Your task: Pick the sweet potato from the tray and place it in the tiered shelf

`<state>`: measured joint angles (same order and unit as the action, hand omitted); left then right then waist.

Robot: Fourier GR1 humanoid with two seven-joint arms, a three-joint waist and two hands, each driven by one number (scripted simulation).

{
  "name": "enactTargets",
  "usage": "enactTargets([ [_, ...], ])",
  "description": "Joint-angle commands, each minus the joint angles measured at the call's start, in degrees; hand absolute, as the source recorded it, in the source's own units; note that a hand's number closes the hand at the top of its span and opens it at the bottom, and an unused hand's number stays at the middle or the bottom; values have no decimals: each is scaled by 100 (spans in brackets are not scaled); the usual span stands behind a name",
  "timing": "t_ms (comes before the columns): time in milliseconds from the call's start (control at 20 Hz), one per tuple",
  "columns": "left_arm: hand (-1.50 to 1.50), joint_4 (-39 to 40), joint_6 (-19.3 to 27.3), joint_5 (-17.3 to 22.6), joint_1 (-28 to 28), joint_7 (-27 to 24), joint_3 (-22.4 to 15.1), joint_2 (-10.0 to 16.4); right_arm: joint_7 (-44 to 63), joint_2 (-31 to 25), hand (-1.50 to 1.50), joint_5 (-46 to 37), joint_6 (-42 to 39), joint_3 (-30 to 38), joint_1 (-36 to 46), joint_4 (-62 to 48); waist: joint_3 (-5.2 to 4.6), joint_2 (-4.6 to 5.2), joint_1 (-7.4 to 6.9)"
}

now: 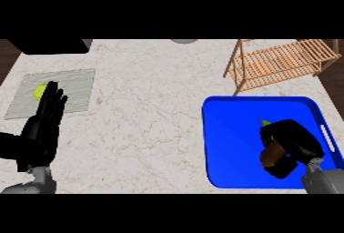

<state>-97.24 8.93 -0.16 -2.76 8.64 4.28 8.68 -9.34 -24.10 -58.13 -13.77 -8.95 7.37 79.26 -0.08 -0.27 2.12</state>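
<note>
From the head view, my right hand [295,139] sits at the lower right of the frame, over the blue tray [232,136]. Its fingers and thumb are curled round the sweet potato [271,155]. Only a brown-orange strip of the potato shows between them, and the rest is hidden under my hand. The potato is inside the tray's right half. I can't tell whether it has lifted off the tray floor. A small yellowish tip pokes out just above my fingers, and I can't say what it belongs to.

I judge the potato to be stiff and fairly heavy for its size, with a dry skin that shouldn't slip. It tapers, though, so it could roll or pivot if I hold it near an end. Wrapping round the thick middle, as I seem to be doing, looks like the right hold.

The tiered shelf [282,63] stands at the upper right, above the tray and apart from it.

My left hand [43,123] rests at the left edge with its fingers straight and pointing up, holding nothing. It is near a grey mat [70,91] with a small yellow-green fruit [40,91] on it.
</note>
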Motion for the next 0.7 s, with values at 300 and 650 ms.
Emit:
enactTargets([
  [300,0,36,-146,94,160,-135,101,72,742,382,150,2669,-1126,2103,-185,2030,-8,-40,7],
  [650,0,-110,94,-218,189,-48,-233,-216,2362,-215,150,3598,-1729,3530,455,2981,3,-1,-142],
])
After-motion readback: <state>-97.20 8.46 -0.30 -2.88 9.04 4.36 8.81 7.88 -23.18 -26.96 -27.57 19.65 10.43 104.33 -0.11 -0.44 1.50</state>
